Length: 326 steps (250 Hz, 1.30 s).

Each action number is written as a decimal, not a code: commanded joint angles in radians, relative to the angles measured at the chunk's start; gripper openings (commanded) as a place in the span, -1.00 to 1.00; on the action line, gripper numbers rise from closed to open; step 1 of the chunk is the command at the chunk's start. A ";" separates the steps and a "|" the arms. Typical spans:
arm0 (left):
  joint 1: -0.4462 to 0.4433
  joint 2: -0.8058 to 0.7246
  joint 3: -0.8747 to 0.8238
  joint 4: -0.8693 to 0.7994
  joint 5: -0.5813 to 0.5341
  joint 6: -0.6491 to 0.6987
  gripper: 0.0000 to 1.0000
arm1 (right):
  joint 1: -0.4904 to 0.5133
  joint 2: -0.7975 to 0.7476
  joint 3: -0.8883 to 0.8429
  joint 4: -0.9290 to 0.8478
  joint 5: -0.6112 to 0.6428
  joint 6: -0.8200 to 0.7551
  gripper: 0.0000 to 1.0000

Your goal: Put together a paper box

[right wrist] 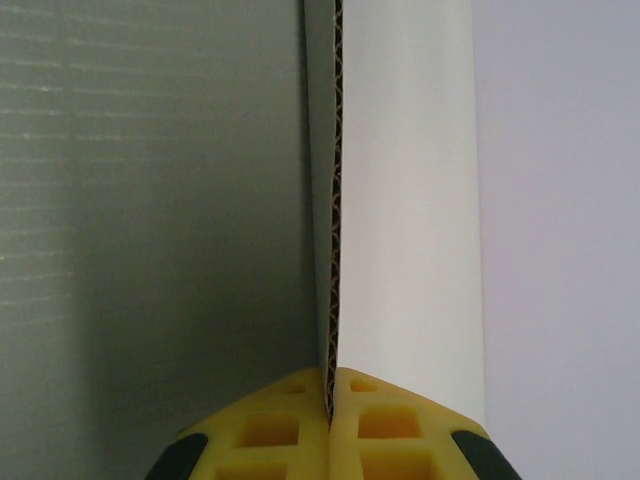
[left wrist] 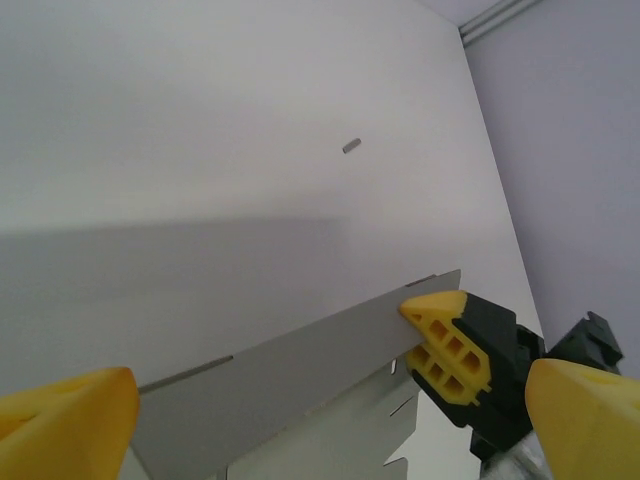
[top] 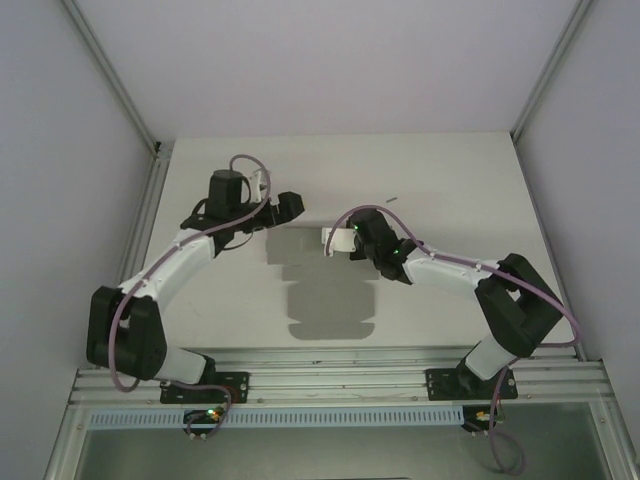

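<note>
Item: paper box (top: pixel 325 290), flat grey sheet, held up above mid-table. My right gripper (right wrist: pixel 330 388) is clamping its edge. My left gripper (top: pixel 287 206) is hovering, fingers spread wide, by its far-left corner.

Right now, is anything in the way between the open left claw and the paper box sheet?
Nothing visible. The paper box sheet lies directly ahead of the open left claw; the right claw pinches its far edge, off to one side.
</note>
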 commanded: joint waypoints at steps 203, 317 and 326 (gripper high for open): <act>-0.123 -0.003 -0.046 0.104 0.024 -0.161 1.00 | 0.010 -0.025 0.103 -0.030 0.202 0.233 -1.00; -0.123 -0.084 -0.018 -0.056 -0.020 -0.051 0.93 | 0.014 -0.060 0.080 -0.063 0.165 0.249 -1.00; -0.124 -0.073 -0.017 -0.040 -0.004 -0.057 0.91 | 0.015 -0.061 0.079 -0.063 0.159 0.248 -1.00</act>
